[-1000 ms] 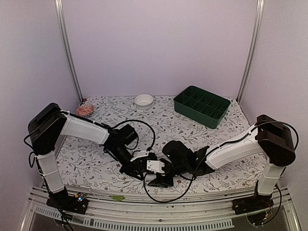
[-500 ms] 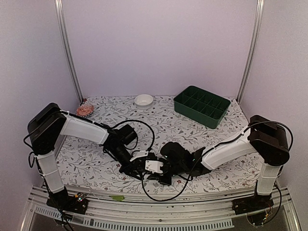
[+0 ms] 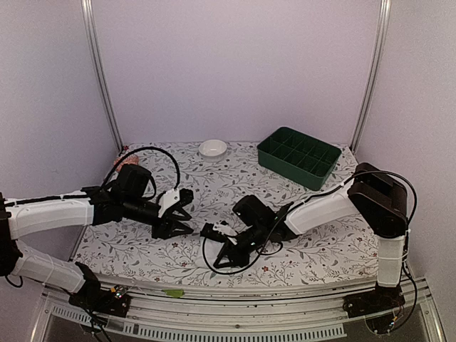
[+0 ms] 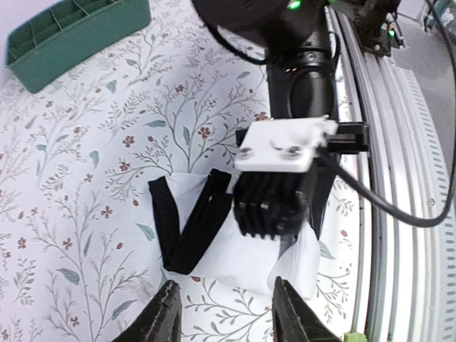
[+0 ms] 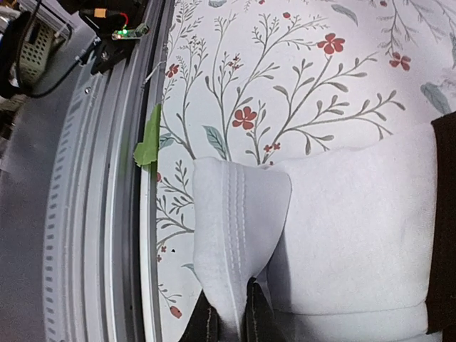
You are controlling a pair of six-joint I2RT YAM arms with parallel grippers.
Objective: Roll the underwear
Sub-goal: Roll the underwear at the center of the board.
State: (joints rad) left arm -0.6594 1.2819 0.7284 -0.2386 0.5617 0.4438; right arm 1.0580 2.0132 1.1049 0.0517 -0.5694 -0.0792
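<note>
The underwear point(image 4: 242, 260) lies folded on the flowered cloth near the table's front edge, white with a black waistband point(image 4: 191, 229). In the top view it is almost wholly hidden under my right arm. My right gripper point(image 5: 232, 322) is shut on a raised fold of the white fabric point(image 5: 235, 214), the stitched hem standing up between its fingers. Seen from above, the right gripper point(image 3: 226, 251) points toward the front left. My left gripper point(image 4: 229, 317) stands open a short way back from the underwear, touching nothing. In the top view the left gripper point(image 3: 185, 212) is left of the right one.
A green compartment tray point(image 3: 298, 157) stands at the back right, and a small white bowl point(image 3: 212, 147) at the back middle. The metal rail point(image 5: 107, 214) of the table's front edge runs close beside the underwear, with a green scrap point(image 5: 146, 146) on it.
My left gripper has let go, opened and drawn back to the left, away from the underwear. My right gripper has shut on a fold of the white fabric.
</note>
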